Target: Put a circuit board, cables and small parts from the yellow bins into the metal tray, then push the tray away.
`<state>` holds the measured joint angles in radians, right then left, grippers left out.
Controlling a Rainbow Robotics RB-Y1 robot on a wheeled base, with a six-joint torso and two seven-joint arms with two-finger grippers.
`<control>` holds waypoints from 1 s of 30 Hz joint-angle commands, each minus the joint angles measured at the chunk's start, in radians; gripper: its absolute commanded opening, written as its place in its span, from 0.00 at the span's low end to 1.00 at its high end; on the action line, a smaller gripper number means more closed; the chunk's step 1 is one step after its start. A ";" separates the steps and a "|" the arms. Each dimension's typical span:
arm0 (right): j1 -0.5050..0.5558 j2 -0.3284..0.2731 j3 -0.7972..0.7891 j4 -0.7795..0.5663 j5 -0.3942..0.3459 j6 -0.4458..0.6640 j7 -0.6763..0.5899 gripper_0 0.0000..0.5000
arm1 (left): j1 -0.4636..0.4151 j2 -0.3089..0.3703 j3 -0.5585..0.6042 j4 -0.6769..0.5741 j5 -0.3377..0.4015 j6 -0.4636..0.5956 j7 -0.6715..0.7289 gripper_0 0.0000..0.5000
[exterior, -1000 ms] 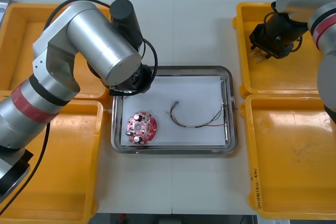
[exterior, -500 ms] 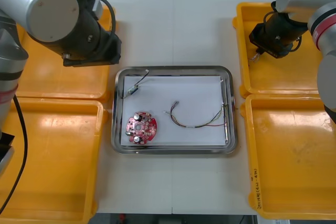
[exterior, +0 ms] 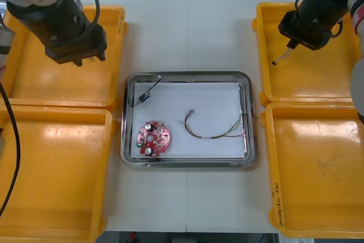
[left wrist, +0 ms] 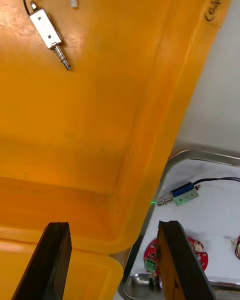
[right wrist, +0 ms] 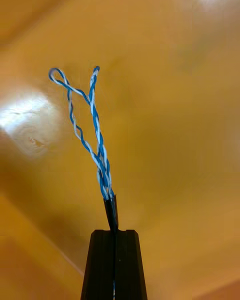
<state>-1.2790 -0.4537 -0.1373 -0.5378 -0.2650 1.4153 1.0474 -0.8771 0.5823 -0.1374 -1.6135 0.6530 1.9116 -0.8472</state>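
The right gripper (exterior: pixel 293 42) is hanging over the far right bin (exterior: pixel 301 81), the yellow one at the far right corner of the tabletop (exterior: pixel 187 32). Its fingers are pressing together on a twisted blue and white cable (right wrist: pixel 95 125), which is dangling just above the bin floor. The left gripper (exterior: pixel 78 55) is hovering over the far left bin (exterior: pixel 34 83), with its fingers standing apart and holding nothing.

I am guessing the job is a bit more than half done. The metal tray (exterior: pixel 253 118) is sitting in the middle of the tabletop, between the bins. A round red circuit board (exterior: pixel 152 139) is lying in its near left corner. A red and yellow cable (exterior: pixel 216 132) is curling across its right half. A small metal part (exterior: pixel 142 97) with a thin black cable (exterior: pixel 151 80) is resting in its far left corner.

The blue and white cable is not in the tray yet, so that is waiting to be done. Another small metal part (left wrist: pixel 47 26) is lying in the far left bin, and it may be needed too. The tray is also waiting for its push away. The two near bins (exterior: pixel 51 169) are looking bare from above.
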 commanded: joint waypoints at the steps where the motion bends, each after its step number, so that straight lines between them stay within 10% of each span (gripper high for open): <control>1: -0.011 -0.054 0.015 -0.114 0.017 0.088 0.006 0.00 | -0.094 0.037 0.042 0.075 -0.013 0.008 0.043 1.00; 15: 0.095 -0.111 -0.044 -0.534 0.010 0.495 0.071 0.00 | -0.201 0.045 0.064 0.408 -0.047 -0.092 -0.023 1.00; 30: 0.329 -0.143 -0.041 -1.036 -0.223 0.505 0.112 0.00 | -0.215 0.041 0.047 0.612 -0.070 -0.362 -0.081 1.00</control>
<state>-1.0014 -0.5577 -0.1564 -1.4674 -0.4475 1.9130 1.1401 -1.0337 0.5855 -0.1024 -1.0233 0.5997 1.5899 -0.8500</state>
